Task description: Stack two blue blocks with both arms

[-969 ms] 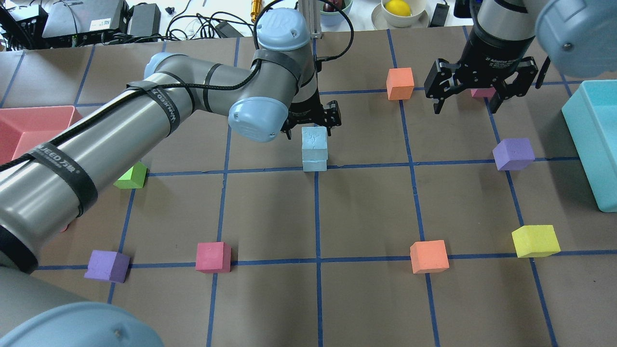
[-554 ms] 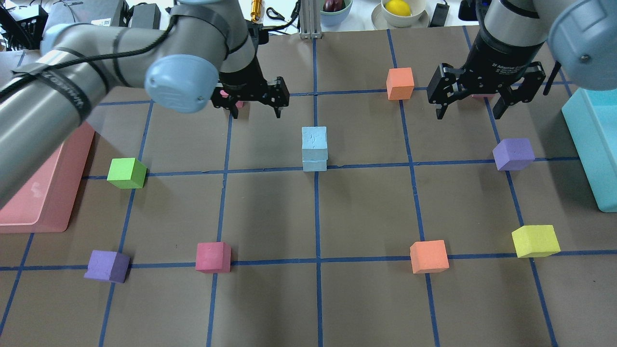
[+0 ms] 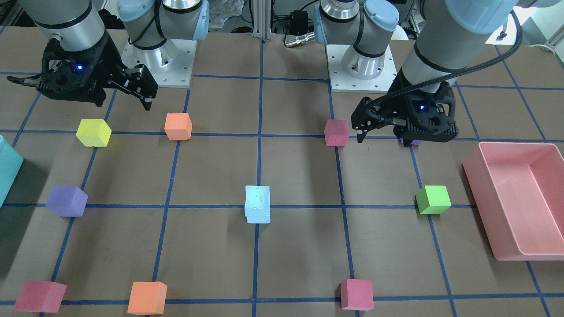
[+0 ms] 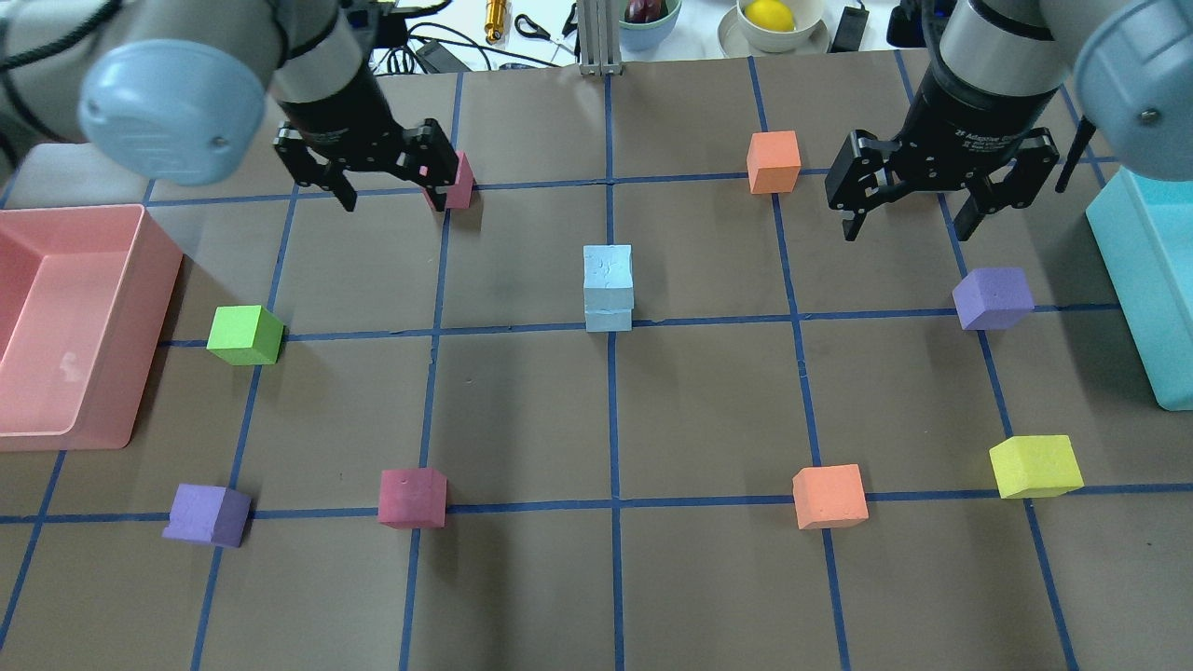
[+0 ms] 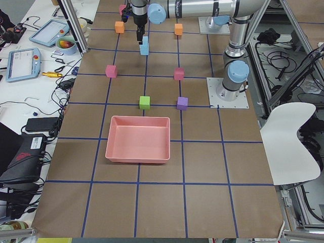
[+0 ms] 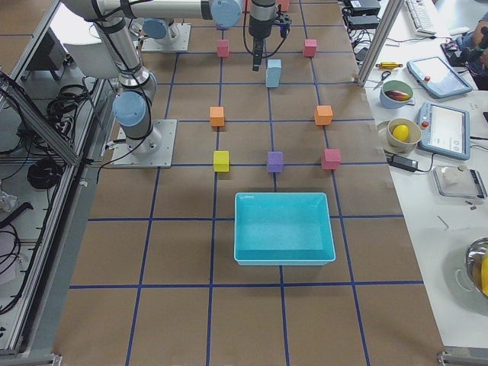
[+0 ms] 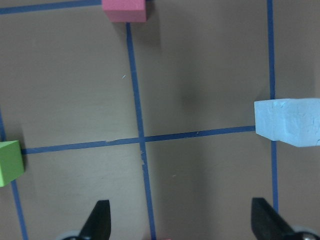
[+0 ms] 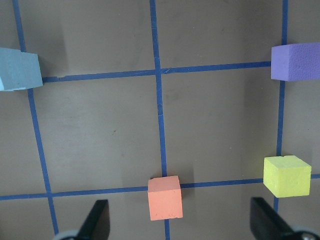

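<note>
The two blue blocks [image 4: 608,289] stand stacked one on the other at the table's middle, on a tape crossing; the stack also shows in the front view [image 3: 257,204]. My left gripper [image 4: 391,194] is open and empty, well to the left of and behind the stack, next to a pink cube [image 4: 459,182]. The left wrist view shows its open fingers [image 7: 100,222] and the stack [image 7: 290,122] at the right edge. My right gripper [image 4: 904,228] is open and empty, right of and behind the stack. The right wrist view shows a blue block [image 8: 17,70] at its left edge.
A pink bin [image 4: 154,270] is at the left edge and a teal bin [image 4: 1132,280] at the right. Loose cubes lie around: green [image 4: 244,335], orange [image 4: 774,161], purple [image 4: 993,298], yellow [image 4: 1035,465], orange [image 4: 829,496], magenta [image 4: 412,497], purple [image 4: 207,514].
My left arm has drawn away from the stack, leftward and back, with its gripper open. The stack has stayed still. My right gripper has barely moved.
</note>
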You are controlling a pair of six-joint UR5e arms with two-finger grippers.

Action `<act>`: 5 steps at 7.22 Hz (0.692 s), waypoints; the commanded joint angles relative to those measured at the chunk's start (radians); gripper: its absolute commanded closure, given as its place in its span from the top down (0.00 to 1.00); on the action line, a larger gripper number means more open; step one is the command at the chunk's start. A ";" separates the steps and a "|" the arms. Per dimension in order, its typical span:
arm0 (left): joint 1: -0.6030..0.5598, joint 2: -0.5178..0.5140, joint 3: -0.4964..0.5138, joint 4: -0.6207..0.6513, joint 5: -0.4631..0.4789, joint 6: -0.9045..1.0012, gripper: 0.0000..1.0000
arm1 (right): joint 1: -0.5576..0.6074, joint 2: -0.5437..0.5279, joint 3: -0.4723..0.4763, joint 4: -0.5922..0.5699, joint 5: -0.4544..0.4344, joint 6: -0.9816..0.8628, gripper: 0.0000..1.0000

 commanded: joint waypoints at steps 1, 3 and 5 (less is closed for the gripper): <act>0.008 0.046 0.004 -0.052 0.004 0.007 1.00 | 0.001 0.000 0.000 0.001 0.000 -0.042 1.00; 0.014 0.051 0.004 -0.066 -0.003 0.001 1.00 | 0.003 0.001 0.002 -0.001 -0.002 -0.044 1.00; 0.015 0.057 0.007 -0.080 0.004 0.001 1.00 | 0.003 0.001 0.002 0.001 -0.003 -0.044 1.00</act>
